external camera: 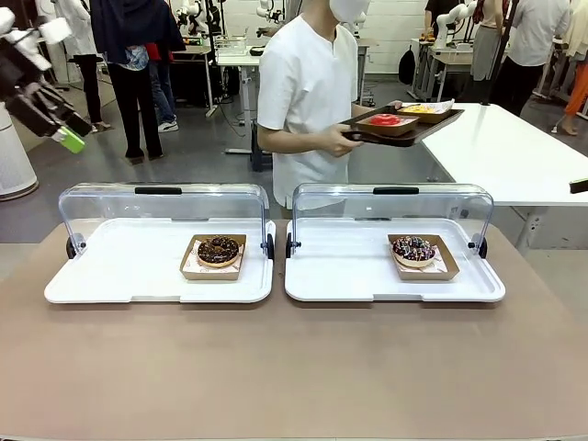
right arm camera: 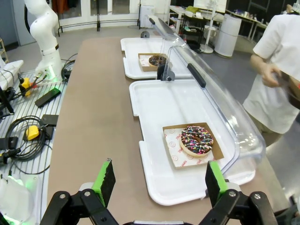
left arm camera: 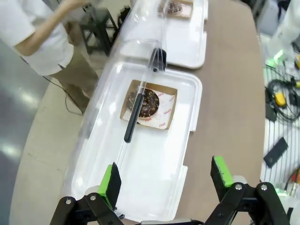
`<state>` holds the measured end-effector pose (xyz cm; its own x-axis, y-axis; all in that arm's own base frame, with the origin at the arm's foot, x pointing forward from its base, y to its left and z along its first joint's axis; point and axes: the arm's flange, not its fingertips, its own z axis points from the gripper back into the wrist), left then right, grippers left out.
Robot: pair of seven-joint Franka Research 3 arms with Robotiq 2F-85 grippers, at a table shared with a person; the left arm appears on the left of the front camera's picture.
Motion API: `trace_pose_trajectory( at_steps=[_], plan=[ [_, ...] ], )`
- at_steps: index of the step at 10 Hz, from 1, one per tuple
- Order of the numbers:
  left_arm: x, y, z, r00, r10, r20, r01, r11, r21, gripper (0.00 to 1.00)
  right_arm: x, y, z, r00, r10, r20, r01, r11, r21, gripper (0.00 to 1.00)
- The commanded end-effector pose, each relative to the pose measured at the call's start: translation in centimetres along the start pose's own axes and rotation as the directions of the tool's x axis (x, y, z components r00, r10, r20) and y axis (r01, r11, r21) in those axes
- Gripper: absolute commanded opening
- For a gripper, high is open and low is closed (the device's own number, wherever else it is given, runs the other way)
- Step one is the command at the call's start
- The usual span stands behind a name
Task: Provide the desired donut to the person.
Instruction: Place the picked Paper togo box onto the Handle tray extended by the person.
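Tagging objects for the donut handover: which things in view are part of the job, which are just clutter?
Job:
- chocolate donut in left display tray
- sprinkled donut in right display tray
- person
- left gripper, right gripper, both open

Lying about:
- cables beside the table
- person's dark food tray

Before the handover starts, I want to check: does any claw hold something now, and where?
No. The left claw and the right claw are open and hold nothing; both donuts lie in their trays.
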<state>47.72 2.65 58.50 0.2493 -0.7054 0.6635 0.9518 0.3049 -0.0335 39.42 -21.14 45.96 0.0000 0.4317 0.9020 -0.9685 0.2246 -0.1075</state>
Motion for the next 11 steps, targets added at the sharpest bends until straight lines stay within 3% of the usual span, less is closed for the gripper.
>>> trace_pose_trajectory(
  at_steps=[1, 2, 5, 11],
  plan=[
    [-5.4, 0.1, -0.6, 0.982, -0.036, 0.183, 0.035, 0.999, 0.004, 1.0, 0.2, 0.1, 0.0, 1.0, -0.019, 0.007, 0.019, 1.0, 0.004, 1.0],
    [-7.7, 1.0, -0.2, 0.961, -0.13, 0.244, 0.135, 0.991, -0.005, 1.0, 0.2, 0.1, 0.0, 1.0, -0.019, 0.007, 0.019, 1.0, 0.004, 1.0],
    [-13.4, 3.6, 0.6, 0.886, -0.129, 0.446, 0.154, 0.988, -0.022, 1.0, 0.2, 0.1, 0.0, 1.0, -0.019, 0.007, 0.019, 1.0, 0.004, 1.0],
    [-15.9, 4.8, -0.9, 0.891, -0.066, 0.45, 0.08, 0.997, -0.012, 1.0, 0.2, 0.1, 0.0, 1.0, -0.019, 0.007, 0.019, 1.0, 0.004, 1.0]
  ],
)
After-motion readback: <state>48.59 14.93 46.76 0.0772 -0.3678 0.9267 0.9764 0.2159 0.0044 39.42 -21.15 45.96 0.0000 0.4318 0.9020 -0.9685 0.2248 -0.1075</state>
